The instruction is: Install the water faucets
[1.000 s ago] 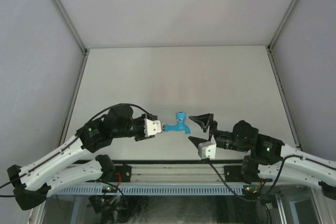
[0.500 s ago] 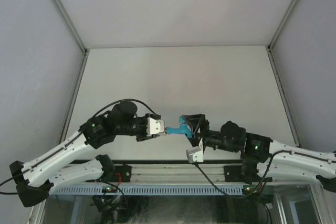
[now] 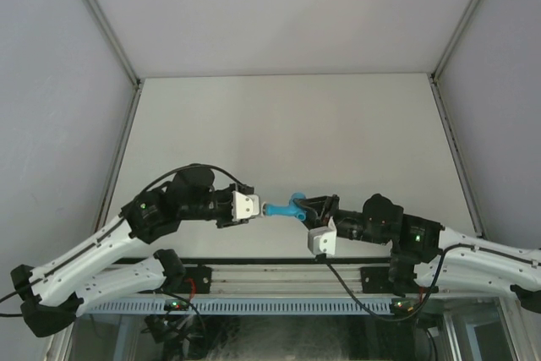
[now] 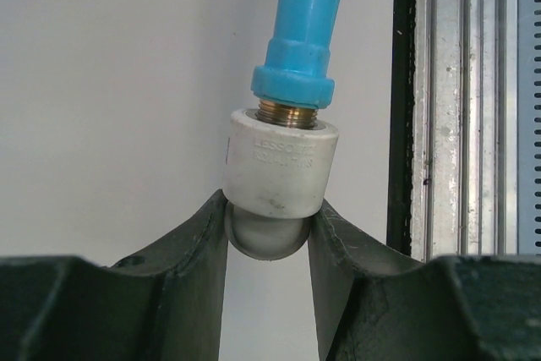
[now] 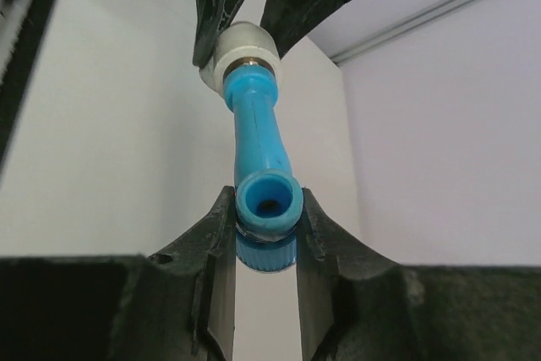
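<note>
Top view: blue water faucet (image 3: pixel 292 205) held clear of the pale surface (image 3: pixel 287 116), close to its near edge, bridging the two arms. Left jaws clenched on the rounded end of a white-grey pipe fitting (image 4: pixel 283 166), one finger on each side. Faint embossed lettering on the fitting's wall, illegible. Brass-coloured thread of the faucet entering the fitting's open end, a few turns exposed between the blue collar and the white rim. Right jaws closed on the faucet at its spout end. Round spout mouth seen end-on from the right wrist, flanked by both fingers, a darker blue disc just beneath it. Faucet body running from spout to fitting, roughly in line with both wrists. Ribbed aluminium rail (image 4: pixel 465 124) along the right margin of the left-wrist view. Grey enclosure walls (image 3: pixel 68 82) on three sides of the surface.
</note>
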Available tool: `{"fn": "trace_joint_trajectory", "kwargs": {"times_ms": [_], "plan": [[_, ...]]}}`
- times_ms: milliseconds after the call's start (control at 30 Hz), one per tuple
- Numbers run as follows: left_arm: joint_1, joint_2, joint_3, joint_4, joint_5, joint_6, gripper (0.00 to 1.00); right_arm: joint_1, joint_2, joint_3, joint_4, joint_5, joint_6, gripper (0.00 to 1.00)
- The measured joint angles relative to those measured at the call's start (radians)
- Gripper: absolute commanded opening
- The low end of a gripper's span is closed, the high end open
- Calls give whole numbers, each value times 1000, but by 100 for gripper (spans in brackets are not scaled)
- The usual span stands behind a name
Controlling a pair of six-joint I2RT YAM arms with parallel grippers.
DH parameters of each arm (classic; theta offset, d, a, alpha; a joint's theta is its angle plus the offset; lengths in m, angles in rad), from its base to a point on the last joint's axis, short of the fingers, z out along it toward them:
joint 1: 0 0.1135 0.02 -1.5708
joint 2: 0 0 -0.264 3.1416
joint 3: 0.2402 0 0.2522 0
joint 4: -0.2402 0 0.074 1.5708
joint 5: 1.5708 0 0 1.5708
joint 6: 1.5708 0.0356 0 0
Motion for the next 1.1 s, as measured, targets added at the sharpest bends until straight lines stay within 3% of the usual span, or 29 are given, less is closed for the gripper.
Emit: {"fn": "trace_joint_trajectory", "kwargs": {"times_ms": [333,567,767,800,933,1000,1033,1100], "plan": [[-15,-28,-33,63,-51,25,0,-82,-9,4,40,-95,451,0],[-17,-58,-155,236,-188,40,0,-148,48,4,100,24,1008,0],[-17,-61,-176,340,-282,48,0,-277,75,5,132,13,1503,0],[-17,-61,-176,349,-293,53,0,-292,77,6,128,15,1584,5],[-18,-61,-176,361,-304,54,0,-332,82,8,106,0,1815,53],[-18,-61,-176,359,-304,52,0,-341,80,8,106,-23,1853,71],[-18,-61,-175,358,-307,50,0,-347,74,8,105,-36,1851,78],[-16,-61,-171,343,-309,43,0,-353,50,8,100,-47,1810,82]]}}
